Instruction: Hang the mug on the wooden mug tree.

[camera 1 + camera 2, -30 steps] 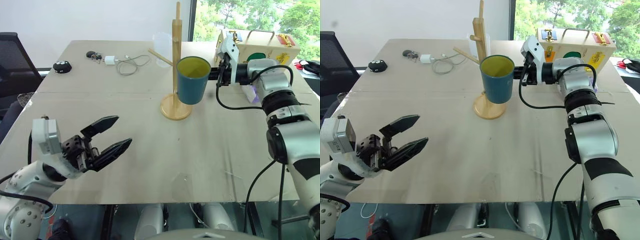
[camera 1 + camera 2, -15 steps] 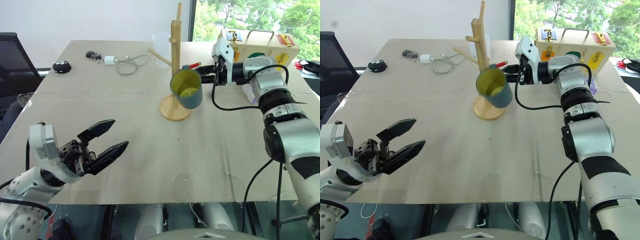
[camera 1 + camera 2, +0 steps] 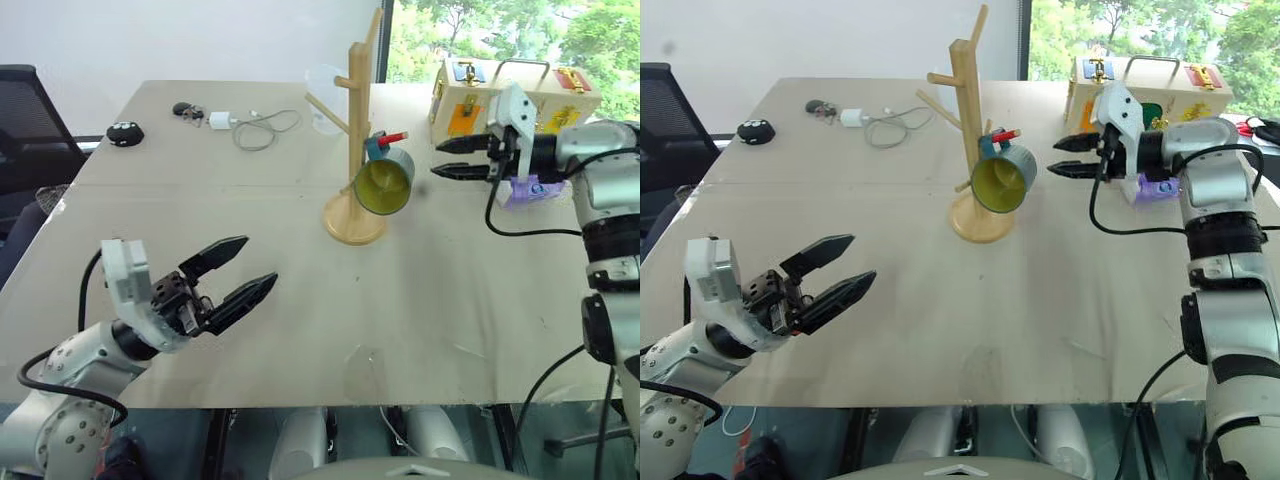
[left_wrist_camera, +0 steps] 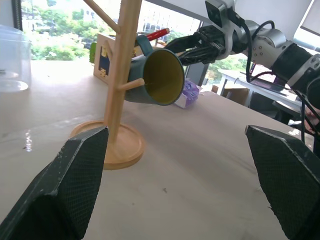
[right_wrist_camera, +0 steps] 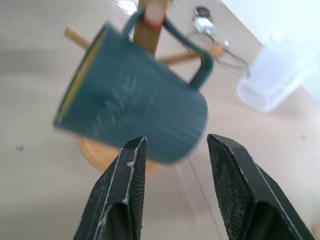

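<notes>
A: Where is the mug (image 3: 1003, 178)?

B: It hangs by its handle on the red-tipped peg of the tree (image 3: 971, 150), tilted, with its yellow mouth turned down and toward the robot. Nothing grips it.

A: And the right gripper (image 3: 1065, 157)?

B: It hovers in the air just to the right of the mug, apart from it, its fingers parted and empty, pointing at the mug. Behind it sits a wooden box (image 3: 1170, 93).

A: The left gripper (image 3: 839, 270)?

B: Low over the near left part of the table (image 3: 1040, 290), well apart from the tree. Its two fingers spread wide and hold nothing.

A: Anything else on the table?

B: A clear cup (image 3: 325, 95) behind the tree, and at the far left a white charger with its cable (image 3: 262, 124), some keys (image 3: 186, 110) and a small black object (image 3: 124, 132).
</notes>
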Available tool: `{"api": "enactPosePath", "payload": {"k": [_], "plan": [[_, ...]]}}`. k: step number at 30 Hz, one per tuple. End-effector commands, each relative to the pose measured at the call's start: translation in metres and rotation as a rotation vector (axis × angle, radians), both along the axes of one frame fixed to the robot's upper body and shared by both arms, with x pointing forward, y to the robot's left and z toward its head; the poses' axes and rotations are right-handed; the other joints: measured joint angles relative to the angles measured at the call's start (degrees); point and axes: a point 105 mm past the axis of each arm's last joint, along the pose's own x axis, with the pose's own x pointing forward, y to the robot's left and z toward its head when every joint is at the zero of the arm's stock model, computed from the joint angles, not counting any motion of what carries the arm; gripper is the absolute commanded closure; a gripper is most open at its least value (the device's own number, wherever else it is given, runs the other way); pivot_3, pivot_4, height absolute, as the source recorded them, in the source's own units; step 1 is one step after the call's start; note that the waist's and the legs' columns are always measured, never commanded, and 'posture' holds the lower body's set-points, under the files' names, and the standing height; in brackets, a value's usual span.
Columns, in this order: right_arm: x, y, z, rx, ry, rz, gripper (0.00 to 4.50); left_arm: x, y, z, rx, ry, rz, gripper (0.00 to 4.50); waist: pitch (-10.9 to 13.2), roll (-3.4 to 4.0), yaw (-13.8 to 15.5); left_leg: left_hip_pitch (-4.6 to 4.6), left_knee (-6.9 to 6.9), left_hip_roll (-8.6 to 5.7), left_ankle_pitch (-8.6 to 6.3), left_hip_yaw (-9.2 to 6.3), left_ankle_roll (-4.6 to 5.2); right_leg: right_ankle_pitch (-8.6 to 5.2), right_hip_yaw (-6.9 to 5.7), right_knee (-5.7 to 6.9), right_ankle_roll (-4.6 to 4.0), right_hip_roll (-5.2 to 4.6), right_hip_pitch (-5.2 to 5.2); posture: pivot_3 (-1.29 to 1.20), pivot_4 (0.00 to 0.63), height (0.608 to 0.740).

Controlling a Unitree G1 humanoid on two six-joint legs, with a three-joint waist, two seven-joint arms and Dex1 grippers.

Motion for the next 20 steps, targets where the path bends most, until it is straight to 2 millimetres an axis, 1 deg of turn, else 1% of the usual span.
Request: {"api": "enactPosePath", "payload": {"k": [1,3,4,5,7,10,14,17,20], "plan": [[-0.036,-0.008,0.019,0.057,-0.051,-0.017,1.44,0.003,0.000,-0.004,0.068,0.005,0.027,0.00,0.00,0.00,0.15,-0.01,-0.04,0.00,0.00,-0.01,0.00,0.03,-0.01,-0.02,0.06,0.01,0.00,0.00,0.150,0.740],[-0.058,-0.011,0.008,0.058,-0.033,-0.050,0.39,0.005,0.001,-0.009,0.103,0.030,0.045,0.00,-0.01,-0.02,0.20,-0.02,-0.06,0.00,-0.01,-0.04,0.01,0.05,-0.03,-0.03,0.12,0.01,0.00,0.00,0.150,0.740],[-0.069,-0.012,0.003,0.062,-0.013,-0.061,0.05,0.005,0.002,-0.011,0.116,0.037,0.052,0.00,-0.01,-0.02,0.16,0.00,-0.06,0.00,-0.06,-0.07,0.09,0.04,-0.05,-0.03,0.12,0.01,0.01,0.00,0.150,0.740],[-0.081,-0.014,-0.003,0.074,0.019,-0.076,0.05,0.006,0.004,-0.013,0.135,0.048,0.060,0.00,-0.01,-0.02,0.04,0.00,-0.07,0.00,-0.10,-0.06,0.18,0.04,-0.03,-0.02,0.12,0.02,0.00,0.00,0.150,0.740],[-0.099,-0.020,-0.012,0.089,0.046,-0.131,0.05,0.006,0.006,-0.016,0.170,0.065,0.074,0.00,-0.01,-0.02,0.06,0.03,-0.07,0.00,-0.12,-0.04,0.21,-0.02,-0.01,-0.01,0.01,0.02,0.01,0.00,0.150,0.740],[-0.130,-0.040,-0.034,0.102,0.080,-0.265,0.05,0.006,0.013,-0.020,0.205,0.096,0.085,0.00,-0.06,-0.11,0.55,0.06,-0.05,0.00,-0.14,-0.10,0.24,-0.07,-0.06,-0.02,-0.03,0.04,0.06,0.00,0.150,0.740],[-0.159,-0.058,-0.056,0.129,0.120,-0.397,0.05,0.005,0.022,-0.025,0.230,0.130,0.091,0.00,-0.07,-0.11,1.29,0.11,-0.01,-0.02,-0.14,-0.08,0.23,-0.09,-0.02,-0.03,-0.02,0.29,0.11,0.00,0.150,0.740],[-0.171,-0.065,-0.069,0.115,0.121,-0.453,0.05,0.007,0.024,-0.031,0.241,0.148,0.094,0.00,-0.10,-0.18,1.22,0.22,0.04,0.01,-0.14,0.02,0.24,-0.22,0.10,-0.02,0.18,0.36,0.15,0.00,0.150,0.740],[-0.173,-0.070,-0.075,0.128,0.117,-0.495,0.05,0.007,0.025,-0.035,0.250,0.175,0.075,0.00,-0.11,-0.19,1.04,0.46,0.08,0.08,-0.13,0.14,0.23,-0.22,0.20,-0.01,0.20,0.40,0.29,0.00,0.150,0.740]]}}
